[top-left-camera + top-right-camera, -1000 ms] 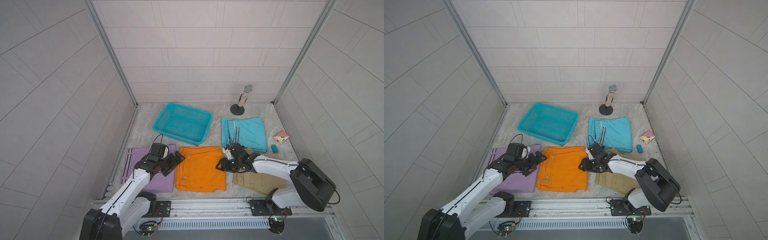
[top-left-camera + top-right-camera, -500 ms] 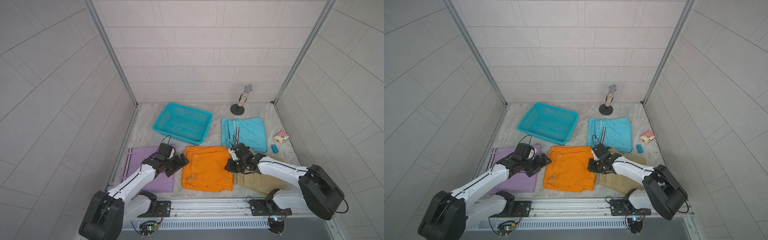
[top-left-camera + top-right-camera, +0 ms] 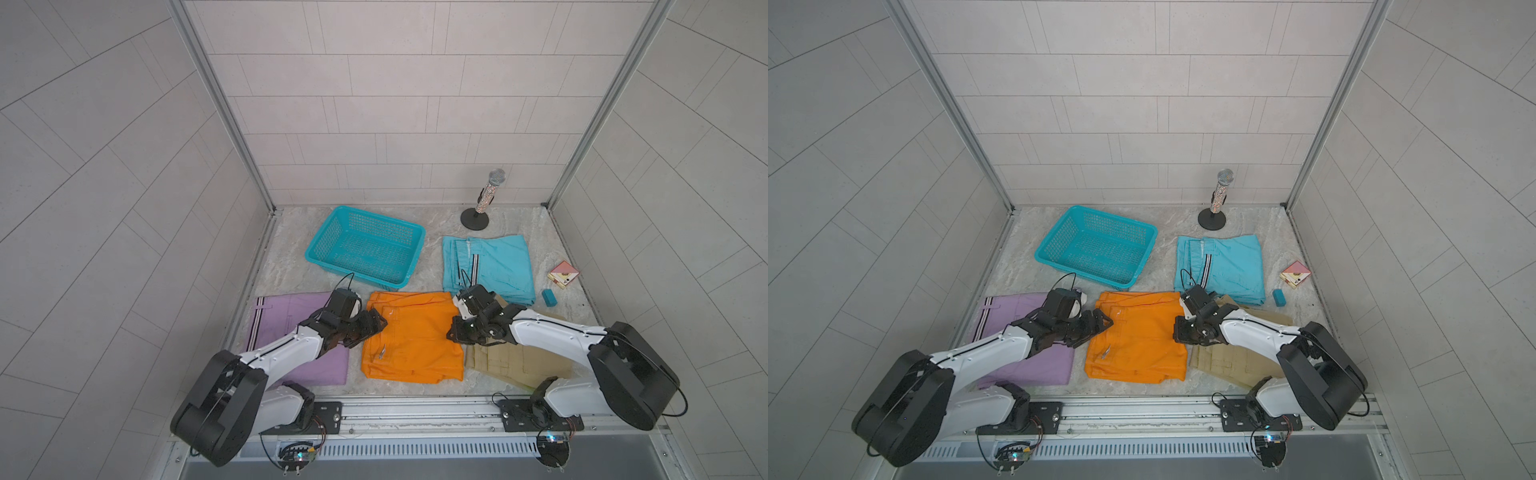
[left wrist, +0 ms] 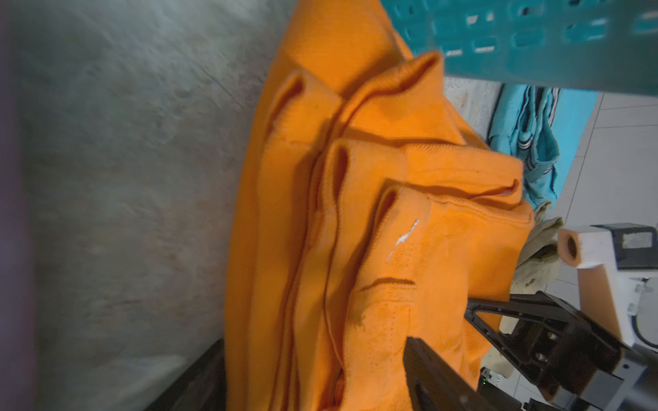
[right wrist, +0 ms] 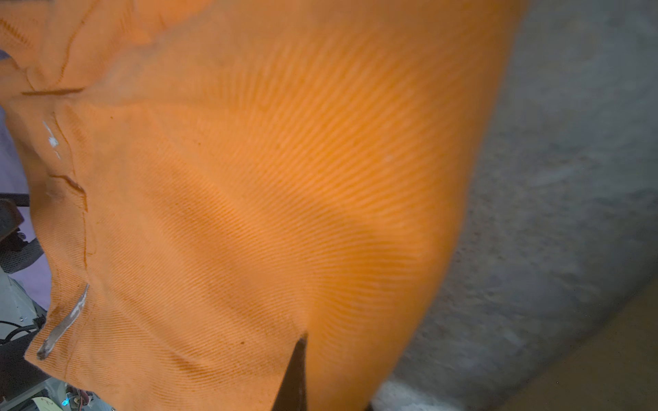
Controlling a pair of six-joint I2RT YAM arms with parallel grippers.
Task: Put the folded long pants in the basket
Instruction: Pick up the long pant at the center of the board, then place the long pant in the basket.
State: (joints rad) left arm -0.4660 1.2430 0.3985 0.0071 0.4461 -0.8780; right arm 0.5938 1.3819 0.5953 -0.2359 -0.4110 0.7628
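While the right claw (image 3: 454,332) is pinching the right edge of the orange pants (image 3: 411,345) and the left claw (image 3: 376,327) is straddling their left edge with jaws spread, the fold is lying flat on the counter (image 3: 291,274), between the lilac pants (image 3: 291,316) and the khaki pants (image 3: 519,361). By my judgement, a clean lift is depending on the left claw biting through every layer and on both arms rising level, so that nothing is unfolding on the way to the empty basket (image 3: 357,272) just behind.
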